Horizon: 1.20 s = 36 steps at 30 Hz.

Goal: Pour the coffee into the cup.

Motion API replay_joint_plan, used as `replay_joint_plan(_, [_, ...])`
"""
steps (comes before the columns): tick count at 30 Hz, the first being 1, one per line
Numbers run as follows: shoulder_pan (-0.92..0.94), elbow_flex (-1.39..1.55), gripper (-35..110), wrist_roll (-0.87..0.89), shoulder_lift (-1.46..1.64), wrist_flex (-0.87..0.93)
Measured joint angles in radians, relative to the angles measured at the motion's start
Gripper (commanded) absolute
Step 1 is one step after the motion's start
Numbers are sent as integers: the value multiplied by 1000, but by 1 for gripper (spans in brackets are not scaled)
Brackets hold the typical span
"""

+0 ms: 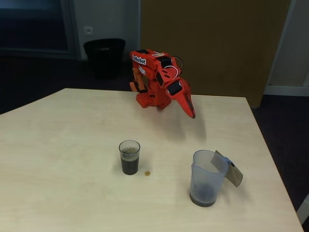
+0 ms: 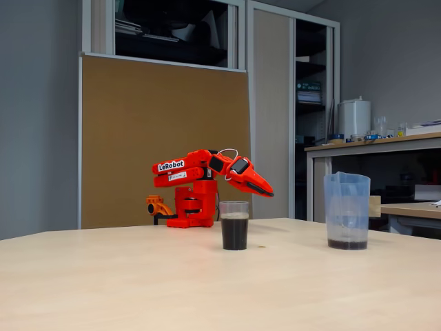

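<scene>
Fingers [image 1: 191, 113] look pressed together, grasping nothing, hanging over the counter [image 1: 58, 145] near the base. I see the cup [image 1: 129, 157] mostly full of coffee [image 1: 129, 166]; the jug [image 1: 207, 179] stands well apart, its handle turned away.

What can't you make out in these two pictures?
- Gripper: the fingers look closed in both fixed views, but any thin gap is too small to see.
- Jug: its frosted wall blurs the dark liquid at the bottom, so its exact level is unclear.
- Spot on the table beside the cup: too small to tell if it is a coffee drip.
</scene>
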Motion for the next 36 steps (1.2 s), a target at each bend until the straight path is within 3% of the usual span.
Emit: replay_joint_plan(36, [-2,0,0,-5,0,18])
